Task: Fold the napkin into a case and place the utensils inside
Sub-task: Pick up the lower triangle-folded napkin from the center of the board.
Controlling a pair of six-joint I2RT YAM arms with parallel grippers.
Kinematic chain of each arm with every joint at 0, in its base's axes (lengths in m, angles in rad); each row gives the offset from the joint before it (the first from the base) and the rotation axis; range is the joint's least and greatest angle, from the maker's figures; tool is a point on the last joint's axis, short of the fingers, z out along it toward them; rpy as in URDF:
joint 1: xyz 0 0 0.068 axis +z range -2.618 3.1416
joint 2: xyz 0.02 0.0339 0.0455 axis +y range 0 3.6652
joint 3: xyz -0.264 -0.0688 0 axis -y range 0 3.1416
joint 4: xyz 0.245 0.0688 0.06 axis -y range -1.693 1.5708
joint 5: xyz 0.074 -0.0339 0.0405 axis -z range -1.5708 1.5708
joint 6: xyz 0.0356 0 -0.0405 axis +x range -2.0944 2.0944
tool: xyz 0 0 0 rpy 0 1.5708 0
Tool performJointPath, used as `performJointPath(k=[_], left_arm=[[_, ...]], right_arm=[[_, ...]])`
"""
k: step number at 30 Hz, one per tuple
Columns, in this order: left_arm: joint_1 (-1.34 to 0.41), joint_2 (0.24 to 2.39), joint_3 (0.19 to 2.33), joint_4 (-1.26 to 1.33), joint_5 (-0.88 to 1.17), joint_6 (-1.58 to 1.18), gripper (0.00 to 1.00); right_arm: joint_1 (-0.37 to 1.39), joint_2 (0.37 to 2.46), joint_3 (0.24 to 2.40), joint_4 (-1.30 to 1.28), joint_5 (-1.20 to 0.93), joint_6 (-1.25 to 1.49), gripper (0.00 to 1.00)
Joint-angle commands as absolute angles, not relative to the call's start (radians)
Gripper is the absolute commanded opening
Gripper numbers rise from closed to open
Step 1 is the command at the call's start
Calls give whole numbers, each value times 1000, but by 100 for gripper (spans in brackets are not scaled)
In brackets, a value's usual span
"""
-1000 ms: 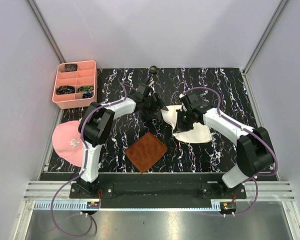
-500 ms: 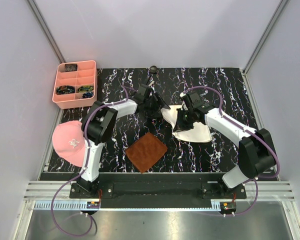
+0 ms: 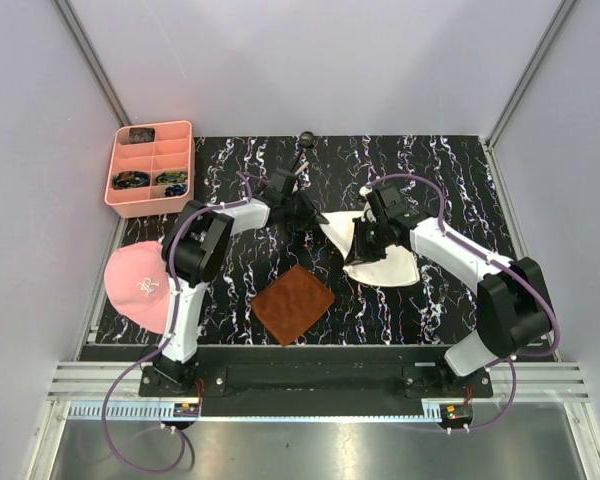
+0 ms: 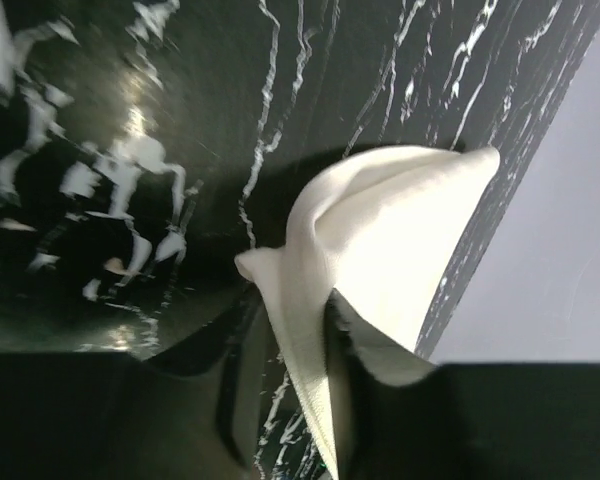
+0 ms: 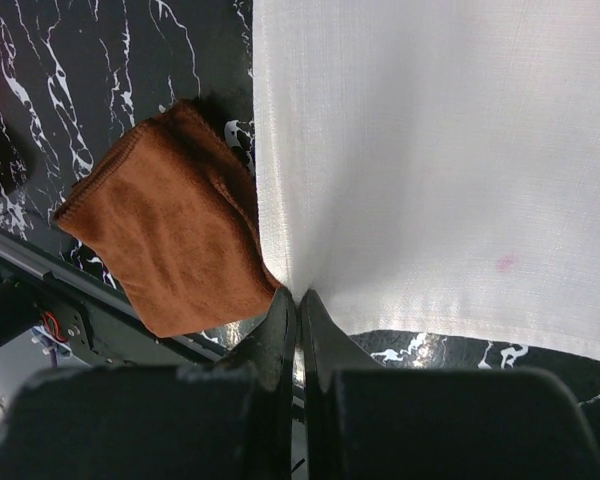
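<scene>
In the middle of the overhead view lay one napkin (image 3: pixel 385 262), cream-white and loose, its left corner lifted off the black marbled table (image 3: pixel 450 170) and not folded into any case. I had two arms on it. The right gripper (image 5: pixel 298 300) was pinched tight on the napkin's edge, the cloth hanging from its closed tips in the right wrist view. The left gripper (image 3: pixel 308 220) had its jaws drawn narrow around a raised fold at the napkin's left corner; a sliver of table showed beside the cloth, so I could not tell whether the pinch was complete. One brown mat (image 3: pixel 293 303) sat below centre, clear of the napkin from above. Of the utensils I could make out one, the dark spoon (image 3: pixel 304 142), at the upper middle. One pink tray (image 3: pixel 186 160) stood at upper left, with one pink cap (image 3: pixel 138 282) below it.
</scene>
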State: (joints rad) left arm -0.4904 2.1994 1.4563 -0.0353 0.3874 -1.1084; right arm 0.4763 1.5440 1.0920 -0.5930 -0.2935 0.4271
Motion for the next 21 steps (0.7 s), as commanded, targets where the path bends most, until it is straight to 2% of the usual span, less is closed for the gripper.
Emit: performJointPath(k=[1, 4, 7, 14, 21], left_arm=[[-472, 2146, 1477, -61, 365, -985, 17], [-469, 2114, 1467, -94, 344, -939, 3], [-469, 2077, 1462, -144, 316, -875, 1], [-483, 1958, 1454, -285, 184, -750, 0], [-583, 1963, 1603, -495, -165, -753, 0]], right_arm=[[472, 1496, 1043, -554, -373, 422, 0], [491, 1502, 1012, -537, -413, 408, 0], [546, 1512, 994, -520, -437, 403, 0], [571, 1505, 931, -370, -606, 504, 0], [510, 1488, 821, -249, -670, 578, 0]])
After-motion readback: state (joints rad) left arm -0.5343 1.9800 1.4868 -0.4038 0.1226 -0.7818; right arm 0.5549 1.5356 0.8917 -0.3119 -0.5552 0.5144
